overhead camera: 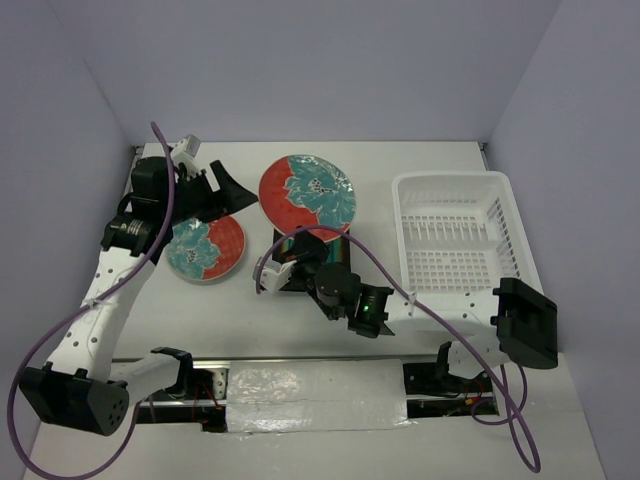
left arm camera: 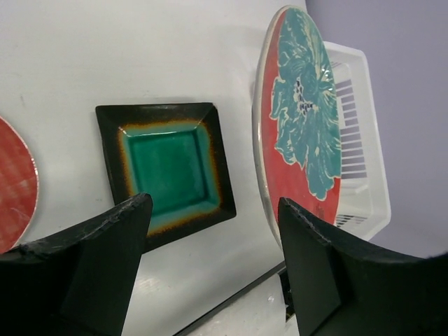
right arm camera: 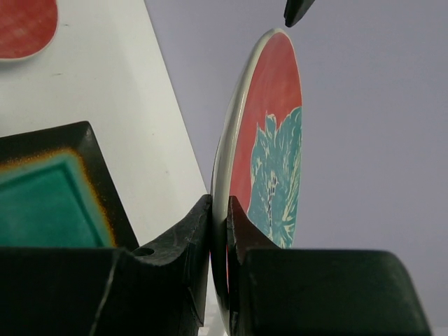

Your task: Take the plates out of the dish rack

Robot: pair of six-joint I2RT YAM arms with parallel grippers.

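My right gripper (overhead camera: 303, 240) (right arm camera: 219, 217) is shut on the near rim of a large round red-rimmed floral plate (overhead camera: 307, 190) (right arm camera: 269, 154) (left arm camera: 301, 119), holding it roughly level above the table. Under that gripper lies a square black-rimmed teal plate (left arm camera: 171, 164) (right arm camera: 49, 196) (overhead camera: 338, 252), mostly hidden from above. A smaller round floral plate (overhead camera: 205, 248) (left arm camera: 14, 182) lies flat at the left. My left gripper (overhead camera: 215, 190) (left arm camera: 213, 231) hangs open and empty just left of the held plate. The white dish rack (overhead camera: 460, 235) (left arm camera: 357, 140) stands at the right with no plates showing in it.
The table is white, with pale walls at the back and both sides. A purple cable (overhead camera: 160, 200) loops along the left arm, another (overhead camera: 400, 290) along the right. The arm bases and a foil-covered strip (overhead camera: 300, 395) sit at the near edge.
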